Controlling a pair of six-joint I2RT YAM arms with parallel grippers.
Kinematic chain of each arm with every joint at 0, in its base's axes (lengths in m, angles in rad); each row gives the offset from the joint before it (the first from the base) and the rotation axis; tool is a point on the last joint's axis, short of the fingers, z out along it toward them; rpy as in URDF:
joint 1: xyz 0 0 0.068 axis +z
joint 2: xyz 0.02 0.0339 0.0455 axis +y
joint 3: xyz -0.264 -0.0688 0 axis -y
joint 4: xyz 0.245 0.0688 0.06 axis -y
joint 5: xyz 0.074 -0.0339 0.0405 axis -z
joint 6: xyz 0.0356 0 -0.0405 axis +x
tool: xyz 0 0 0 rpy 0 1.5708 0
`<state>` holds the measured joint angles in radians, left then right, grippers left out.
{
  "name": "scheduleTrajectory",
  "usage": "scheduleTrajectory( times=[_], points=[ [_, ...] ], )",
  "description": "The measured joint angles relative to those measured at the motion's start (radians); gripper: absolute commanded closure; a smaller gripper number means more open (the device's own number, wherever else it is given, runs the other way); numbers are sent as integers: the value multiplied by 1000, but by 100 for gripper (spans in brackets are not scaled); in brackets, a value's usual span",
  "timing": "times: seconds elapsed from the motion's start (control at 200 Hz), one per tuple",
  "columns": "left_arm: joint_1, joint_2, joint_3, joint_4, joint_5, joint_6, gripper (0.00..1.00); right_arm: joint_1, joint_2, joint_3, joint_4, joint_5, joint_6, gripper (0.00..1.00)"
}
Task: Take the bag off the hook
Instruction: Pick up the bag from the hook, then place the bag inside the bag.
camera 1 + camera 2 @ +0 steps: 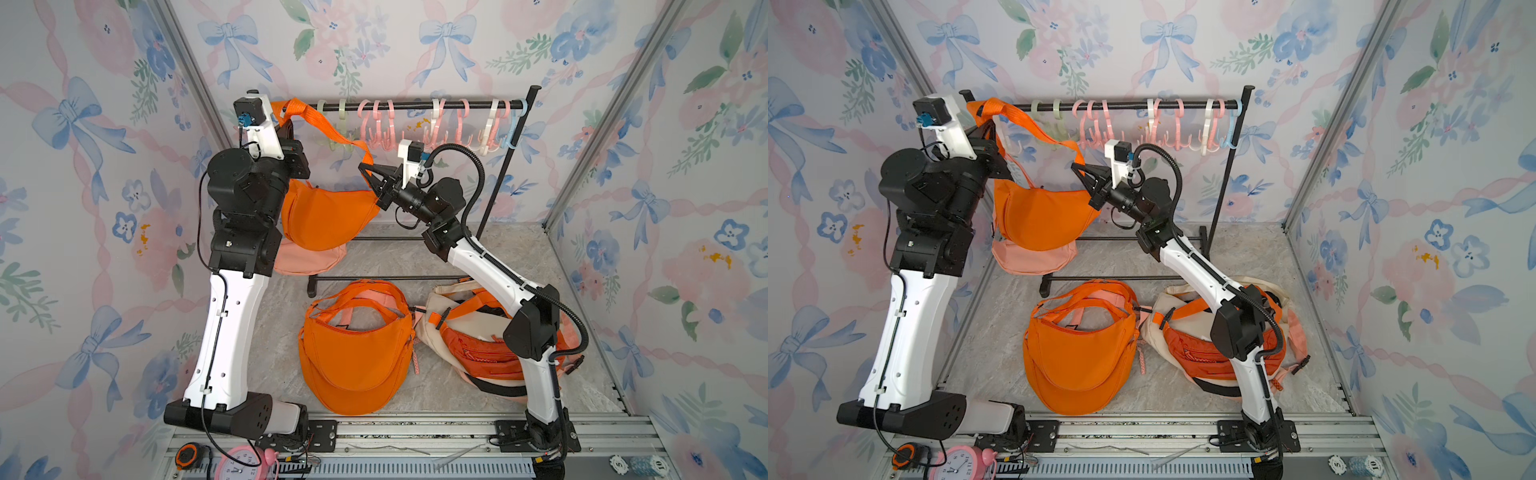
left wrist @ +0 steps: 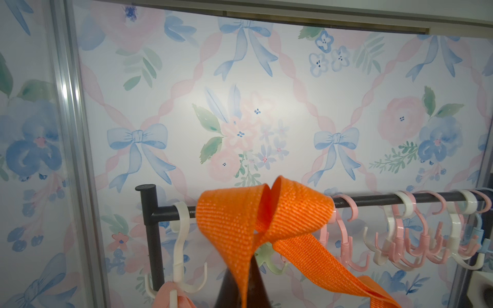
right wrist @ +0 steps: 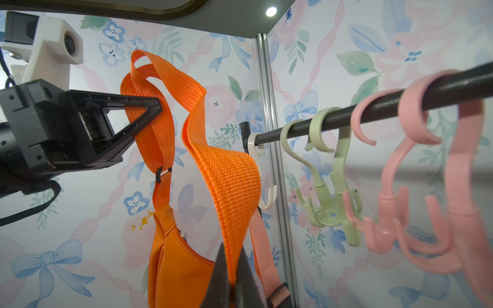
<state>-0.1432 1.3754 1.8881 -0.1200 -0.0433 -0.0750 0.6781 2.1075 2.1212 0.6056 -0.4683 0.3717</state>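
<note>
My left hand is clenched on the orange strap just under its top loop. My right hand pinches the same strap lower down. The orange bag hangs beneath and between both hands, with the hook rail just beyond them.

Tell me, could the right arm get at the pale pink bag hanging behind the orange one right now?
Probably not. The right gripper is shut on the orange strap, and the orange bag hangs in front of the pink bag, covering most of it.
</note>
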Motion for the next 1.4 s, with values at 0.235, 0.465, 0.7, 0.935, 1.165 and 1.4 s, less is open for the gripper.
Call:
scheduleTrajectory(
  times=[0.235, 0.465, 0.7, 0.935, 1.165, 1.4],
  points=[
    [0, -153, -227, 55, 0, -6, 100, 22, -140, -168, -11, 1, -52, 100],
    [0, -340, -452, 114, 37, -15, 100, 85, -348, -375, -35, 11, -154, 100],
    [0, -562, -673, 148, 52, -16, 100, 177, -566, -571, -81, 39, -279, 100],
    [0, -739, -803, 101, 53, -16, 100, 305, -726, -709, -191, 97, -408, 100],
    [0, -930, -882, 16, 51, -16, 100, 453, -838, -812, -253, 159, -483, 100],
    [-34, -1077, -962, -69, 27, -19, 100, 578, -913, -915, -290, 239, -531, 100]
  ],
)
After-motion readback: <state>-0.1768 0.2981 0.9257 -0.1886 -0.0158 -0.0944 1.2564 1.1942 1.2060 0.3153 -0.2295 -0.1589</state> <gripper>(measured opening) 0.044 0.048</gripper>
